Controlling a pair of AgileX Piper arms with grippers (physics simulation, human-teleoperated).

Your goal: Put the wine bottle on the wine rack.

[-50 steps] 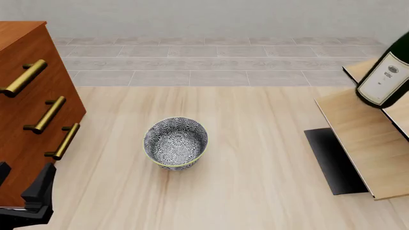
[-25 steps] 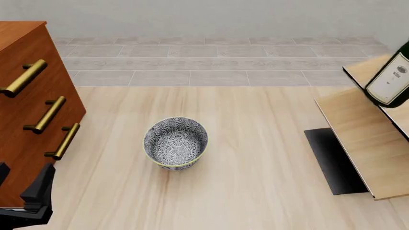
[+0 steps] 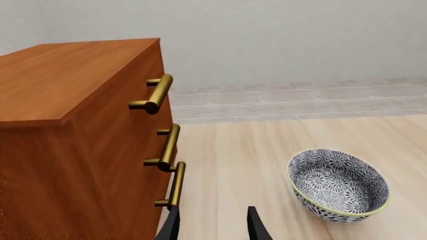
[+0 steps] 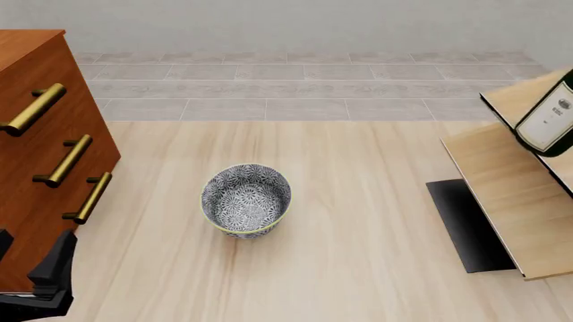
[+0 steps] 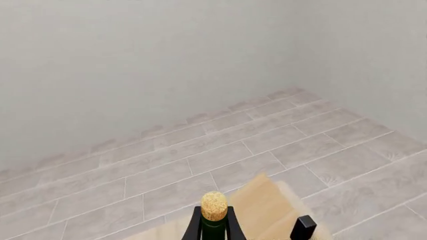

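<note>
The dark green wine bottle [image 4: 548,123] with a white label hangs tilted at the right edge of the front view, over the upper panels of the light wood wine rack [image 4: 503,191]. Only its lower body shows there. In the right wrist view, the tan cork [image 5: 213,205] stands between two dark fingers, so my right gripper [image 5: 213,226] is shut on the bottle's neck, with a rack panel [image 5: 261,204] beyond it. My left gripper [image 3: 212,227] is open and holds nothing, low beside the cabinet and near the front edge [image 4: 49,275].
A reddish-brown drawer cabinet [image 4: 36,134] with brass handles [image 3: 160,92] fills the left side. A grey patterned bowl [image 4: 246,200] sits mid-table, also seen from the left wrist [image 3: 338,184]. The rack's black base plate [image 4: 465,225] lies at the right.
The bottle has moved to the right and slightly down over the rack, so less of it shows at the frame's edge. The left arm and the bowl have not moved.
</note>
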